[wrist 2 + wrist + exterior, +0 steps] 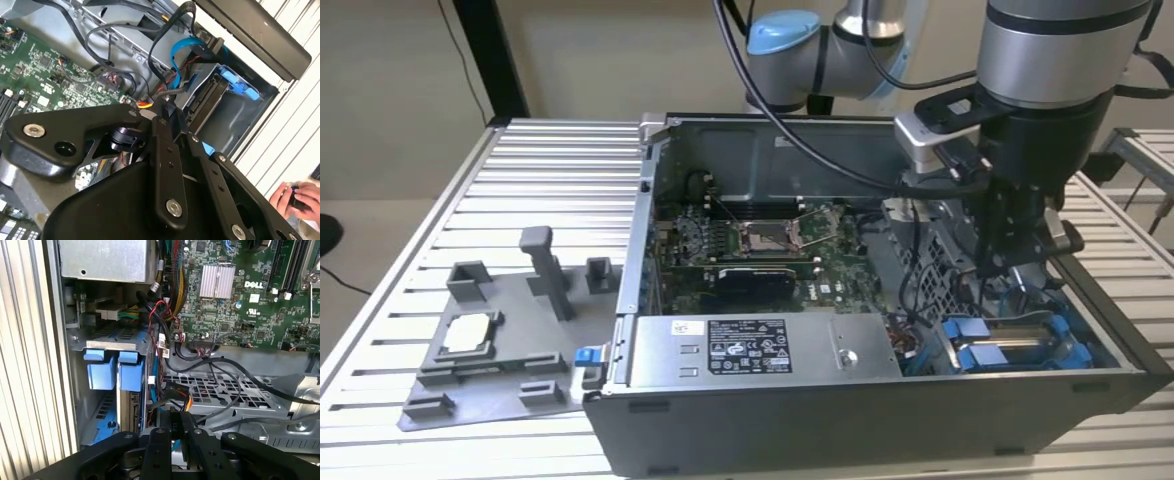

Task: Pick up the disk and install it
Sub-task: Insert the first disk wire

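The disk (1018, 338) is a silver-grey drive in a blue carrier, lying in the drive bay at the case's corner on the exterior view's right. The first wrist view shows the disk's blue carrier tabs (131, 374) standing in the bay's metal cage. In the second wrist view the carrier's blue handle (240, 83) shows past the cables. My gripper (1007, 262) hangs just above the bay and beside the disk, with its black fingers (175, 426) pressed together and nothing between them. The gripper (166, 107) is apart from the carrier.
The open computer case (854, 405) holds a motherboard (747, 240), a power supply (761, 345) and loose cables (210, 375) under the fingers. A grey fixture plate (520, 375) with a small silvery chip (467, 333) lies on the exterior view's left. A person's hand (295, 200) is beside the case.
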`<state>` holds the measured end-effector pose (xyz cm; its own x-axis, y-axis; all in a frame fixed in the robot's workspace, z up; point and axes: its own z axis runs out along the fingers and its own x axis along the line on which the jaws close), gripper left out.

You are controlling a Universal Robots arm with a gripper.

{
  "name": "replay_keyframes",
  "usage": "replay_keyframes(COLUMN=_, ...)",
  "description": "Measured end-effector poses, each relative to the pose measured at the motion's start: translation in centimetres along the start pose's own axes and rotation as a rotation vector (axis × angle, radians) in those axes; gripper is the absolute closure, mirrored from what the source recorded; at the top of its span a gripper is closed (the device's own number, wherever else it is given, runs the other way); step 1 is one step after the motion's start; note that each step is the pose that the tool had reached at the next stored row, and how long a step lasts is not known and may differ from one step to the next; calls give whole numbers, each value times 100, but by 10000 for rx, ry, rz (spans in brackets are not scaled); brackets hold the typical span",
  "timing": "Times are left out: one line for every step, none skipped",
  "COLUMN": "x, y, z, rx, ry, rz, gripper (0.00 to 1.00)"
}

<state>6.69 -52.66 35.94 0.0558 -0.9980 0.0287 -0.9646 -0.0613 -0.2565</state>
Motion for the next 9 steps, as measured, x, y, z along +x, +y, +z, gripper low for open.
replay_keyframes(x=1, y=-13, z=4, rx=-97, ry=43, rz=-11, gripper=100)
replay_keyframes(x=3, y=-28, z=6, rx=-140, ry=65, rz=-14, gripper=100)
replay_keyframes(x=5, y=-42, z=11, rx=-146, ry=69, rz=-5, gripper=100)
replay_keyframes(x=6, y=-56, z=16, rx=-148, ry=71, rz=5, gripper=100)
replay_keyframes(x=7, y=-70, z=21, rx=-151, ry=74, rz=14, gripper=100)
replay_keyframes(x=10, y=-82, z=26, rx=-160, ry=75, rz=23, gripper=100)
replay_keyframes(x=13, y=-94, z=29, rx=-176, ry=77, rz=28, gripper=100)
replay_keyframes(x=17, y=-106, z=35, rx=-194, ry=75, rz=31, gripper=100)
replay_keyframes(x=21, y=-118, z=40, rx=-216, ry=74, rz=34, gripper=100)
